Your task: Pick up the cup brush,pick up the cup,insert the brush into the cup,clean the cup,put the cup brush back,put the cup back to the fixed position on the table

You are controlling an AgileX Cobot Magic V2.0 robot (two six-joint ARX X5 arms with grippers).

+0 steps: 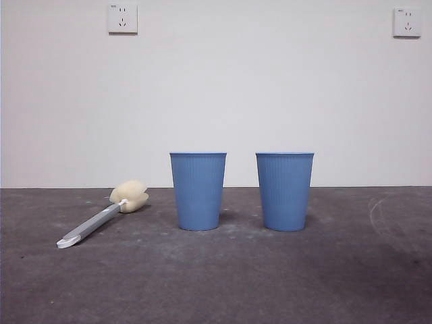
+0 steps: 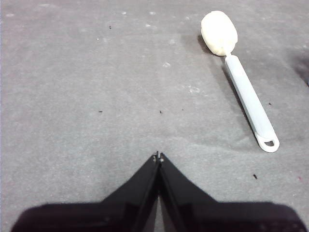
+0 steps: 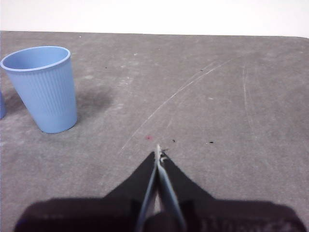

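Observation:
The cup brush (image 1: pixel 101 219) lies flat on the table (image 1: pixel 216 283) at the left, cream sponge head toward the back. It also shows in the left wrist view (image 2: pixel 244 89), off to one side of my left gripper (image 2: pixel 158 157), which is shut, empty and above bare table. Two blue ribbed cups stand upright side by side: one at the middle (image 1: pixel 198 191), one to its right (image 1: pixel 284 191). The right one also shows in the right wrist view (image 3: pixel 42 88). My right gripper (image 3: pixel 158 153) is shut and empty, well apart from it. Neither arm shows in the front view.
A white wall (image 1: pixel 216 94) with two sockets stands behind the table's far edge. A curved scuff mark (image 1: pixel 378 216) lies on the table at the right. A sliver of the other cup (image 3: pixel 2 106) shows at the right wrist view's edge.

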